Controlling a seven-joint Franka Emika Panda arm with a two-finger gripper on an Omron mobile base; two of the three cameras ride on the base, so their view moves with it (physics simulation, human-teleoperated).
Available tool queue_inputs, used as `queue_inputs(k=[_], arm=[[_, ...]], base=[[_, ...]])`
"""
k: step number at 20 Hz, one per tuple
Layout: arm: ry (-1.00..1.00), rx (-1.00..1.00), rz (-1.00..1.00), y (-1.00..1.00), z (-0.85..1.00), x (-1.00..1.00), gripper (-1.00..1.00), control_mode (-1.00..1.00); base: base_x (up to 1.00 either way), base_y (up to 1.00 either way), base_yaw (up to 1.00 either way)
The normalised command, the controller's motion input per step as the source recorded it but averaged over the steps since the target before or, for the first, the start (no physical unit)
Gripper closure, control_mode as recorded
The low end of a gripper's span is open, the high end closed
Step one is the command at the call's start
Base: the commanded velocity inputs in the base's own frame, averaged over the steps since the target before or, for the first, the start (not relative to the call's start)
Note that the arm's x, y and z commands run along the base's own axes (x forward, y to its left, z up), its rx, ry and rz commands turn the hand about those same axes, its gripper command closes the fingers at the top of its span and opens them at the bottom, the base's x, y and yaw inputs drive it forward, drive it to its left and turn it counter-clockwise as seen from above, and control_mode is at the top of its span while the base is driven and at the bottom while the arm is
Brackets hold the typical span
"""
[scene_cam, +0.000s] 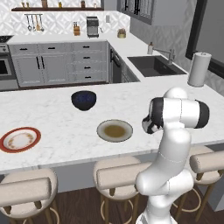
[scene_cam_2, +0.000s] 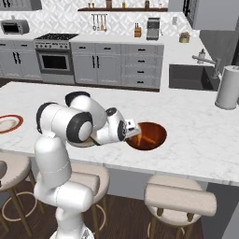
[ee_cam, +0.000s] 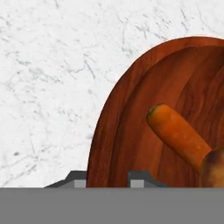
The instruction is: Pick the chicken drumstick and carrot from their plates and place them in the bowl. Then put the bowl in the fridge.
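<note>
You see the glossy red-orange round bowl [scene_cam_2: 148, 136] on the white marble counter [scene_cam: 52, 118], near its front edge, with the short orange tapered carrot [ee_cam: 177, 134] lying inside beside the golden-brown drumstick [ee_cam: 215, 168] (mostly cut off at the frame edge). The two-finger gripper [ee_cam: 107, 178] sits at the bowl's left rim, fingers narrowed astride that rim. To the left, the grey-rimmed olive plate [scene_cam: 114, 130] and red-rimmed cream plate [scene_cam: 19, 139] lie bare; a dark blue bowl [scene_cam: 83, 99] stands farther back.

Glossy white arm [scene_cam: 173, 144] with rounded links, black joint bands, perhaps grey fingertips [ee_cam: 139, 177].
</note>
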Motion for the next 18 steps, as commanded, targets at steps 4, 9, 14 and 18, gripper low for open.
queue_inputs(k=[4,9,14,18], arm=[[-0.04,0.00,0.05,0.11,0.54,-0.19,1.00,-1.00],[0.00,-0.01,0.17,0.70,1.00,-0.62,1.00,-1.00],[0.18,-0.01,0.31,0.75,0.87,-0.76,1.00,-1.00],[0.27,0.00,0.38,0.79,0.87,-0.88,1.00,-1.00]], base=[[0.00,0.00,0.00],[0.00,0.00,0.00],[0.00,0.00,0.00],[0.00,0.00,0.00]])
